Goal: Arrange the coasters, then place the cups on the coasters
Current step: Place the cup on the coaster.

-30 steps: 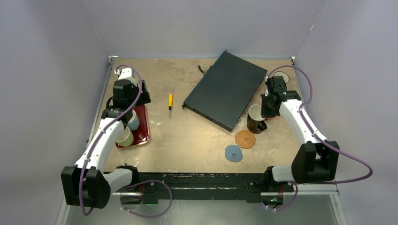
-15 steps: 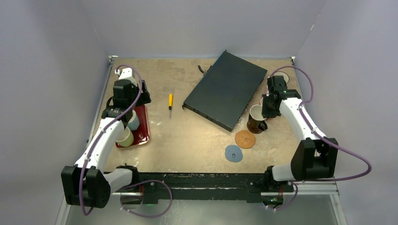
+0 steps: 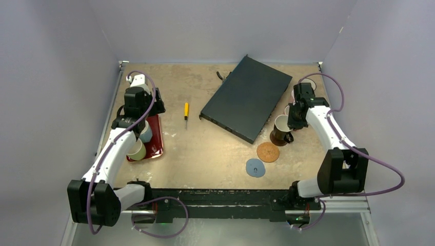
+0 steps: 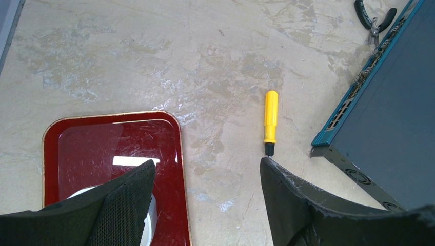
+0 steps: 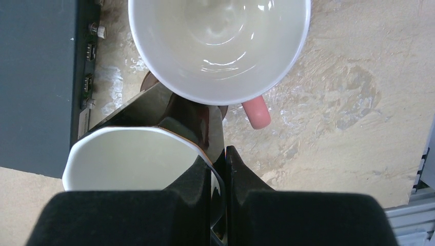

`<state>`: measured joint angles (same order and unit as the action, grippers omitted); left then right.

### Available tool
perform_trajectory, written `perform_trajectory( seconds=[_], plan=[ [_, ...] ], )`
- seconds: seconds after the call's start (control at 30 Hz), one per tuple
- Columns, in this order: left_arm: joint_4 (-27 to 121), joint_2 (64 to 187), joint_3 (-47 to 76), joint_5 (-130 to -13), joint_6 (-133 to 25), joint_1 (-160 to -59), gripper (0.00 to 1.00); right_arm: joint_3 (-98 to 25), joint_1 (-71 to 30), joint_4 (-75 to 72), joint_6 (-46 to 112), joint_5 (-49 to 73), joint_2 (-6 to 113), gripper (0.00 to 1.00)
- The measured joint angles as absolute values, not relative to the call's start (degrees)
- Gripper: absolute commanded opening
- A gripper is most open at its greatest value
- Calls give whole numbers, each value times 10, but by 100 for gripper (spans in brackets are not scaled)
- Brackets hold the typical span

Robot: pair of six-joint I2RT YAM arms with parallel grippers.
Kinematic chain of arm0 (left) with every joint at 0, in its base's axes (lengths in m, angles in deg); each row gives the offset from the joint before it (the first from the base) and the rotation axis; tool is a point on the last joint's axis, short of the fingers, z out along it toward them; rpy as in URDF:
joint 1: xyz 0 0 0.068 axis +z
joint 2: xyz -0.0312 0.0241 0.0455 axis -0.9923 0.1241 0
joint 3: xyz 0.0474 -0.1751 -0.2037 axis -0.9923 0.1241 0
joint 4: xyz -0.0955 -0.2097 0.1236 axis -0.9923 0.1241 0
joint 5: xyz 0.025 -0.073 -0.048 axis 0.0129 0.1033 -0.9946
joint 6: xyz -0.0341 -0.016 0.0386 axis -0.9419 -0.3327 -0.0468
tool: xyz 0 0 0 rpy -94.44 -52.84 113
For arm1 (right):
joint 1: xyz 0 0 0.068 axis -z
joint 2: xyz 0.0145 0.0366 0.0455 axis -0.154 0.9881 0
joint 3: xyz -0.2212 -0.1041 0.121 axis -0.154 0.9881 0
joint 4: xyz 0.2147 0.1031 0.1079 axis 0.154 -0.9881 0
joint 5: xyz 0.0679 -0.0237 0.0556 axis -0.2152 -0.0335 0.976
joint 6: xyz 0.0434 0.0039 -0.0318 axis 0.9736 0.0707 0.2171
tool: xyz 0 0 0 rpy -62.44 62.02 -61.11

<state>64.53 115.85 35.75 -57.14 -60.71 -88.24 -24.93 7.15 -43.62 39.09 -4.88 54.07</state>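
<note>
My right gripper (image 5: pixel 218 154) is shut on the rim wall of the dark brown cup (image 5: pixel 131 154), one finger inside and one outside. In the top view this cup (image 3: pixel 280 130) hangs or stands just right of the black box. The pink cup (image 5: pixel 220 46) stands close beyond it, handle toward me. A tan cork coaster (image 3: pixel 268 151) and a blue-grey coaster (image 3: pixel 255 167) lie in front on the table. My left gripper (image 4: pixel 208 169) is open and empty over the red tray's far right corner. A light blue cup (image 3: pixel 146 132) and a green cup (image 3: pixel 136 149) stand on the tray.
A dark red tray (image 3: pixel 156 142) lies at the left edge. A yellow screwdriver (image 3: pixel 186 110) lies beside it, and a flat black box (image 3: pixel 246 97) sits diagonally at the back. Pliers (image 4: pixel 372 18) lie by the box's far corner. Grey walls enclose the table.
The right arm has shifted slightly, and the dark brown cup in its grip has come a little lower and more upright. The left arm has not moved.
</note>
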Motion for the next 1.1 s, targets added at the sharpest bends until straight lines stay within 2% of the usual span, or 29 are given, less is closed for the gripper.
perform_trajectory(
  seconds=[0.73,0.9,1.1],
  plan=[
    [645,1165,357,-573,-607,-883,71,-244,78,-427,396,-42,560,0],
    [645,1165,357,-574,-607,-882,71,-244,78,-427,401,-42,560,16],
    [645,1165,357,-575,-607,-883,71,-244,78,-427,404,-36,560,25]
  ],
)
